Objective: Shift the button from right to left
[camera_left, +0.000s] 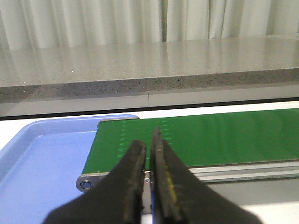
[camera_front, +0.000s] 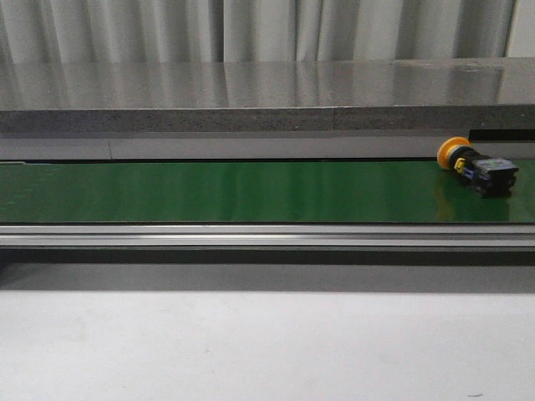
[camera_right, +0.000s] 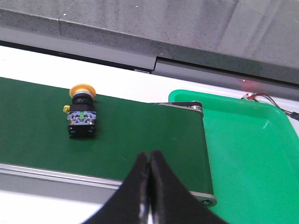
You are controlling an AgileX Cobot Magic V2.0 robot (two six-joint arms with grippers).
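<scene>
The button (camera_front: pixel 476 167) lies on its side at the right end of the green conveyor belt (camera_front: pixel 251 192), orange-yellow cap toward the far side, black contact block nearer. It also shows in the right wrist view (camera_right: pixel 81 112), apart from my right gripper (camera_right: pixel 149 156), which is shut and empty over the belt's near edge. My left gripper (camera_left: pixel 148 144) is shut and empty above the belt's left end (camera_left: pixel 140 140). Neither gripper shows in the front view.
A blue tray (camera_left: pixel 42 158) sits at the belt's left end. A green tray (camera_right: pixel 252 154) sits at its right end. A grey stone ledge (camera_front: pixel 267 100) runs behind the belt, and an aluminium rail (camera_front: pixel 267 236) runs along its front.
</scene>
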